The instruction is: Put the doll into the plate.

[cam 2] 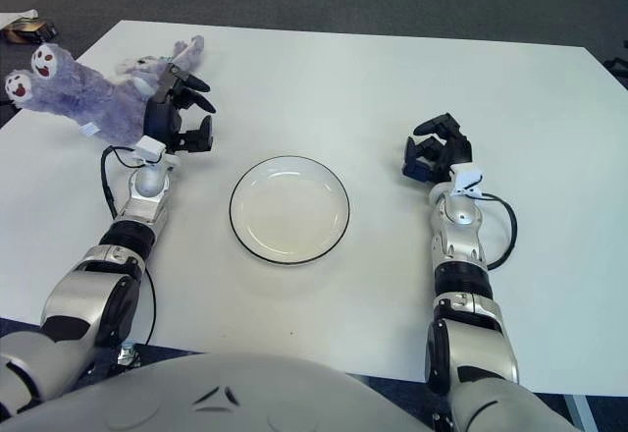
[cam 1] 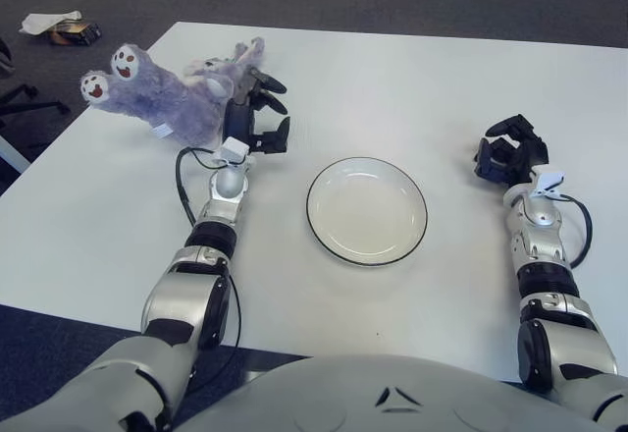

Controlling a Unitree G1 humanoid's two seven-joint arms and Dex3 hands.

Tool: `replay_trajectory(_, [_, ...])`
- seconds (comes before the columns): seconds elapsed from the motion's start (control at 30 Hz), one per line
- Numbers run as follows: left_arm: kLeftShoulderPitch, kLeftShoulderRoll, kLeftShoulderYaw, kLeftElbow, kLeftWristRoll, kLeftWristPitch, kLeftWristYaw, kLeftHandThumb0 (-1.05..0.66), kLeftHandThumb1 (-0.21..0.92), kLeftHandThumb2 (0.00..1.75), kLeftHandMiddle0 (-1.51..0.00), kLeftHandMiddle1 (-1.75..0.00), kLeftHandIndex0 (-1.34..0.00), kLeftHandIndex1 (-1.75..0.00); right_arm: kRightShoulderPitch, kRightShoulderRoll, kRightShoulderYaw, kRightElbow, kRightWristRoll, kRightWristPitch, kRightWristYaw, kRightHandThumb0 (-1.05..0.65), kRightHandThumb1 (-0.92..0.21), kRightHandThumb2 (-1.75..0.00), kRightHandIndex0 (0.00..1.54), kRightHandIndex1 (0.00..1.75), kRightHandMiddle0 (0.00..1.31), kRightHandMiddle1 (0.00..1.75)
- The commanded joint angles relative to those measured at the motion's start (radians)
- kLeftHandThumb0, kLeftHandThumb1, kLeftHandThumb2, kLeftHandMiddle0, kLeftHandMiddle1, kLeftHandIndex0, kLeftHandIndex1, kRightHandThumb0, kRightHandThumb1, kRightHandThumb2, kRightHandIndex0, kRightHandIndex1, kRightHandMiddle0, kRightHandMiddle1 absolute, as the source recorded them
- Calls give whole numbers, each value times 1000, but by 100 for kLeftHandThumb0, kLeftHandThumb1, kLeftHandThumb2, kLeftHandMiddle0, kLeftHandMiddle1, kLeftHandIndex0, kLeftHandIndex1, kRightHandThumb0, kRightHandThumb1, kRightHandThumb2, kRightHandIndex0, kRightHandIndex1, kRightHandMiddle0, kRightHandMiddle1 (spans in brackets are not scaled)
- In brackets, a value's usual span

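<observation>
The doll, a purple plush lying on its back with two white-soled feet raised at its left end, is at the table's far left. My left hand is up against the doll's right side, fingers slightly open and holding nothing. The plate, white with a dark rim, lies in the middle of the table, to the right of that hand and nearer me. It has nothing in it. My right hand shows well to the right of the plate, fingers relaxed and holding nothing.
The white table ends close behind the doll and along the left side. On the dark floor beyond the far left corner lie a small box and paper. A chair base shows at the left edge.
</observation>
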Motion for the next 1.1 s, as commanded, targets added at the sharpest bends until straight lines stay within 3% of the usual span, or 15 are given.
replay_trajectory(0.0, [151,-32,6,-99,19,26,46,-1,46,111,-63,-155,-27,-175,47,3,11,9,-7,76,13,-1,-31,-130,67,163,38,175])
replay_trajectory(0.27, [260,-46,12,-337,93,137,110,0,47,107,-63,-152,-27,-175,31,-16,25,-118,-9,163,24,-1,-32,-129,66,164,38,175])
replay_trajectory(0.5, [333,-52,41,-511,106,179,151,0,46,107,-64,-147,-31,-175,-44,-49,30,-115,-12,212,45,-1,-34,-127,64,165,37,175])
replay_trajectory(0.9, [342,8,96,-569,29,262,103,0,42,109,-68,-141,-36,-175,-153,-60,66,-154,-42,285,52,-1,-35,-126,63,164,36,175])
replay_trajectory(1.07, [325,27,131,-609,6,356,103,0,43,110,-66,-145,-34,-175,-191,-59,102,-211,-69,306,59,-1,-35,-125,63,164,35,175])
